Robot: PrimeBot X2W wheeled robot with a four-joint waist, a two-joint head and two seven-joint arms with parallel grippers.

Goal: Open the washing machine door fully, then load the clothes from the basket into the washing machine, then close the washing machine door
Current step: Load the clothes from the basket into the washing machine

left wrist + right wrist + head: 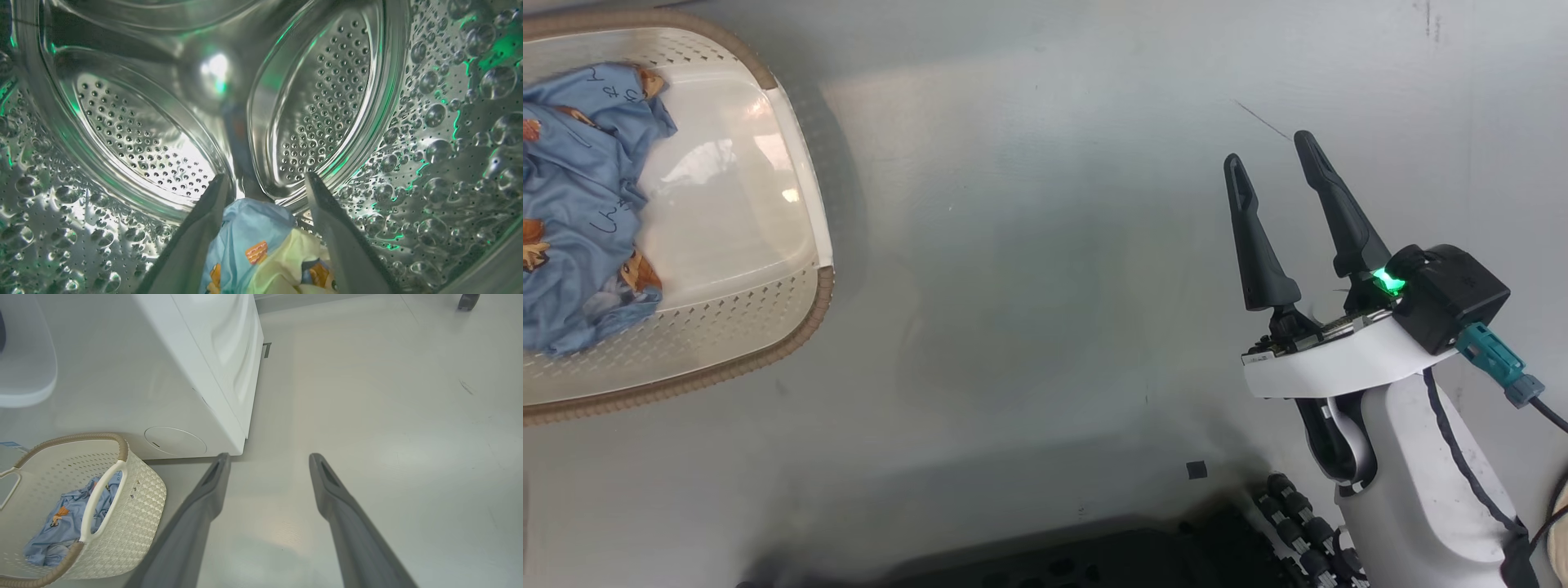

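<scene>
Steel washing machine drum (327,102) surrounds the left gripper (265,176), fingers apart, light blue clothes (245,228) lying between them; the right gripper (1267,147) is spread above the grey floor (1045,286).

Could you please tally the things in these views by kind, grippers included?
basket: 1
washer: 1
clothes bundles: 2
grippers: 2, left gripper and right gripper
Total: 6
</scene>
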